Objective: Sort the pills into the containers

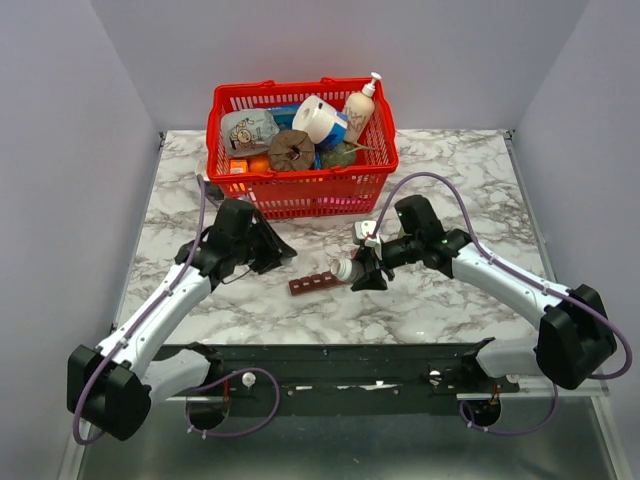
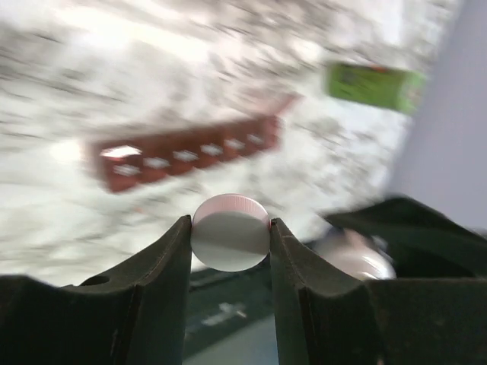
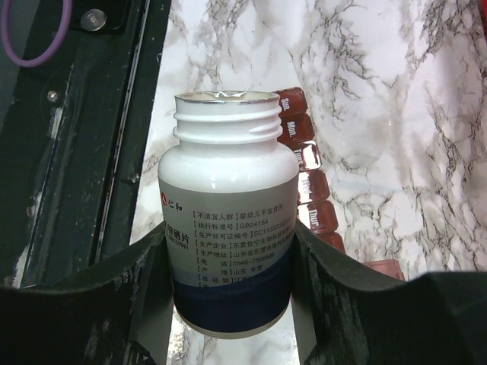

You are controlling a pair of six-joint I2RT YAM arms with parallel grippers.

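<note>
R gripper (image 3: 230, 245) clamps uncapped white plastic pill bottle (image 3: 228, 152); L gripper (image 2: 230, 226) pinches round ridged cap (image 2: 230, 237). Tip slowly, mouth over dark-red compartment strip (image 1: 318, 282).

Smooth glossy white plastic showing on pill bottle (image 3: 228, 163), printed paper label (image 3: 232, 239) wrapping it. Shiny translucent dark-red plastic forming containers (image 3: 308, 194). Ribbed pale plastic edging cap (image 2: 230, 232). Smooth marble-pattern surface covering table (image 1: 450, 200). Red plastic mesh forming basket (image 1: 300, 195).

Left wrist view motion-blurred: containers (image 2: 190, 156) smeared, green box (image 2: 373, 85) unreadable. Rt wrist: bottle (image 3: 232, 220) hides part of containers.
</note>
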